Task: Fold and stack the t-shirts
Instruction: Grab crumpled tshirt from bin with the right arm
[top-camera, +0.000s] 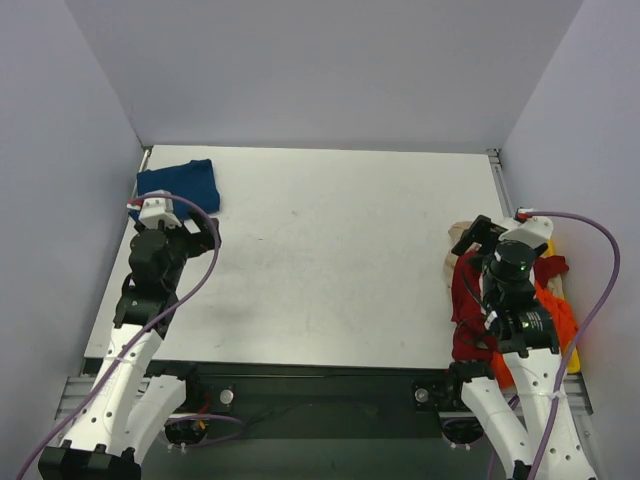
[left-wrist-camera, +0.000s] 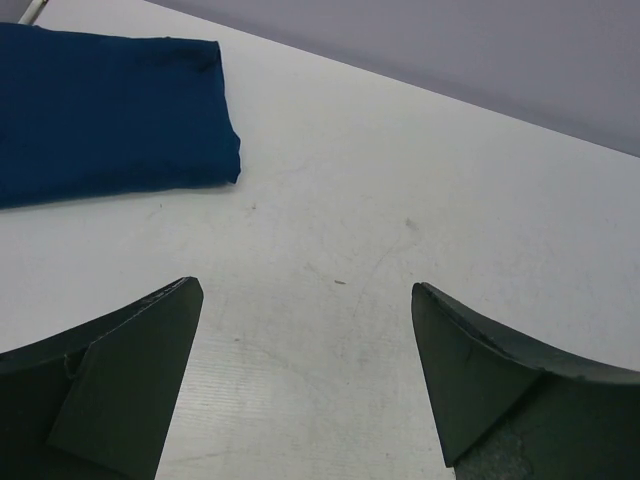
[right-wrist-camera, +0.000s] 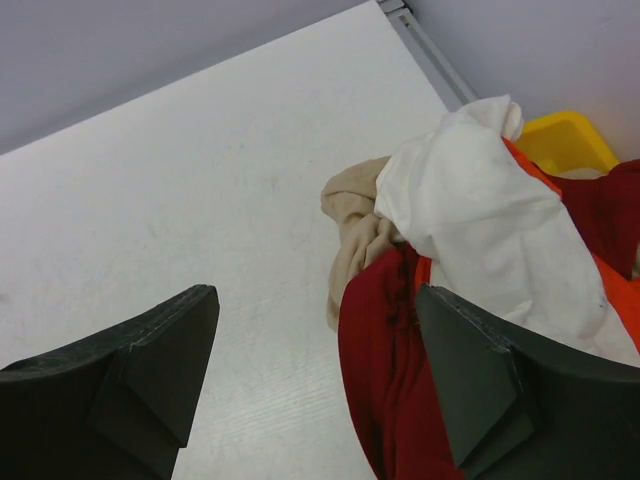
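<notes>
A folded dark blue t-shirt (top-camera: 180, 186) lies at the table's far left corner; it also shows in the left wrist view (left-wrist-camera: 100, 110). My left gripper (top-camera: 190, 226) is open and empty just in front of it, above bare table (left-wrist-camera: 305, 300). At the right edge a heap of shirts spills over the table: dark red (top-camera: 466, 300), orange (top-camera: 562, 316), beige (top-camera: 461, 233). The right wrist view shows the cream shirt (right-wrist-camera: 480, 225) on top, the dark red shirt (right-wrist-camera: 395, 370), the beige shirt (right-wrist-camera: 355, 235). My right gripper (right-wrist-camera: 315, 330) is open over the heap's left edge, holding nothing.
A yellow bin (right-wrist-camera: 565, 140) sits under the heap at the far right, partly showing in the top view (top-camera: 551, 245). Grey walls close the table on three sides. A metal rail (top-camera: 497, 175) runs along the right edge.
</notes>
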